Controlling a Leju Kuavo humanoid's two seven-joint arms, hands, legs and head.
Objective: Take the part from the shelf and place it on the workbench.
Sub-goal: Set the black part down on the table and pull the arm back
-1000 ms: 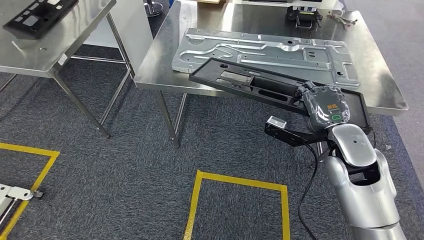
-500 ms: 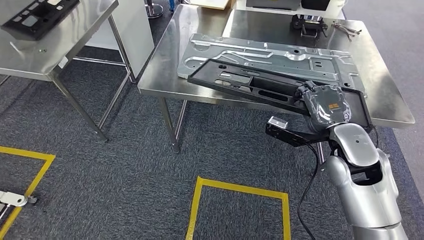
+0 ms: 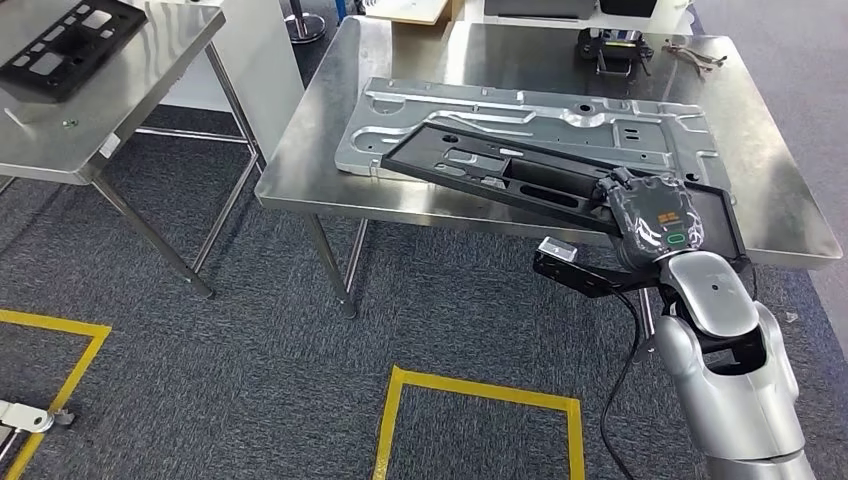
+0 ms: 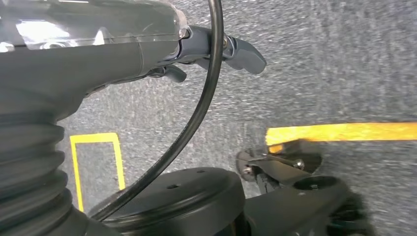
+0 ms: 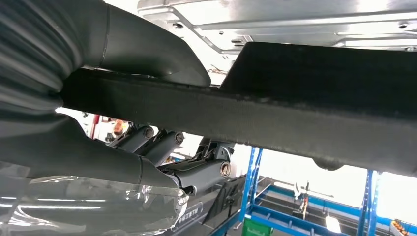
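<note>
Right hand: the right hand (image 3: 652, 212) grips the near-right end of the part, thumb (image 5: 147, 49) on one face and dark fingers (image 5: 196, 172) on the other, closed tight around its edge.
Part: the part (image 3: 520, 177) is a long black tray-like frame, matt plastic with rectangular cut-outs and a raised rim; from the hand it runs away to the left, tilted, its far end over the plate (whether it touches the plate I cannot tell).
Plate: the plate (image 3: 560, 110) is a large stamped sheet of pale metal with pressed ribs and small holes, lying flat just beyond the hand.
Bench: the bench (image 3: 330, 150) is brushed steel, smooth and reflective, on thin steel legs; its front edge lies right under the hand.
Left hand: the left hand (image 4: 216, 49) hangs over the floor, grey fingers loosely apart with nothing in them.
Floor: the carpet (image 3: 250, 350) is dark grey and coarse, marked with yellow tape (image 3: 480, 390) in squares, below and left of the right hand.
Room: a second steel table (image 3: 110, 90) stands far left of the hand, carrying another black frame (image 3: 60, 45); small tools (image 3: 610, 48) sit at the bench's far edge.
</note>
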